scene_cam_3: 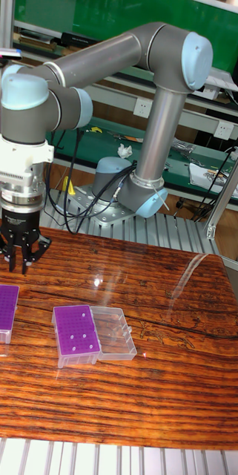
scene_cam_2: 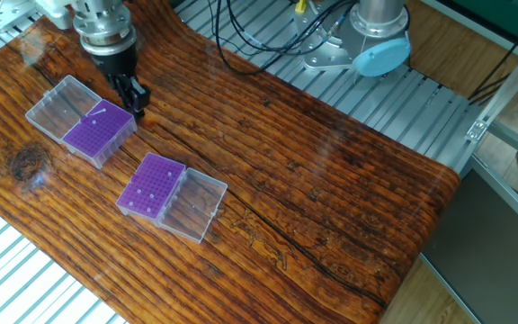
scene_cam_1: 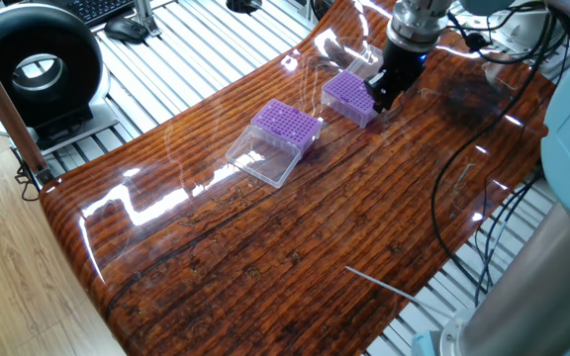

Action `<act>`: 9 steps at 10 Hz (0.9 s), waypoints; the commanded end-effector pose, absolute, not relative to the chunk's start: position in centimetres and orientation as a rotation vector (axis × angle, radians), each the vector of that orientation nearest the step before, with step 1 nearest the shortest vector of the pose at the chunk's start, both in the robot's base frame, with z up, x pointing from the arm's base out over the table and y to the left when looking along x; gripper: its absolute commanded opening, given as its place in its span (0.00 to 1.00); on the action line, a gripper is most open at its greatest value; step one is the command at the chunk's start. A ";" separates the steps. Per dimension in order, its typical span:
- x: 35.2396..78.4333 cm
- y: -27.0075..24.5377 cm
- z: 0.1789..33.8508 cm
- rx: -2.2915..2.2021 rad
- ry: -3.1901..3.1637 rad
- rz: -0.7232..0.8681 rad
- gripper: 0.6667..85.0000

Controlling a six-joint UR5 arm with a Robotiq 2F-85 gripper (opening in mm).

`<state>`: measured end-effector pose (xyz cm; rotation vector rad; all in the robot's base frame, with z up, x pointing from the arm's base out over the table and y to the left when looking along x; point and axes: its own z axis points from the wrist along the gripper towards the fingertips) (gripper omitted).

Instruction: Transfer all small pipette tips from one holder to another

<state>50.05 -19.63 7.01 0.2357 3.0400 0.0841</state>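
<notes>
The gripper (scene_cam_2: pixel 136 96) hangs just off the far box (scene_cam_2: pixel 100 131), on the side away from the near box (scene_cam_2: pixel 152 185), fingers slightly apart and seemingly empty. One tip (scene_cam_2: pixel 98 113) lies loose across the far box's grid, and a few pale dots sit in the near box. A good pick probably means dropping slowly and centred on one tip; the tips are tiny here but can be counted.

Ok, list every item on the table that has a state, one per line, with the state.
End effector: empty, fingers slightly apart, beside the far box.
Far purple box: lid open, one tip lying on top.
Near purple box: lid open, a few tips seated.
</notes>
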 end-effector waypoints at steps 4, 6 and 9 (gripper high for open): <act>51.2 -20.5 7.4 0.332 2.977 0.056 0.00; 52.9 -19.1 7.8 0.345 2.911 0.149 0.00; 55.2 -19.3 8.4 0.293 2.825 0.142 0.00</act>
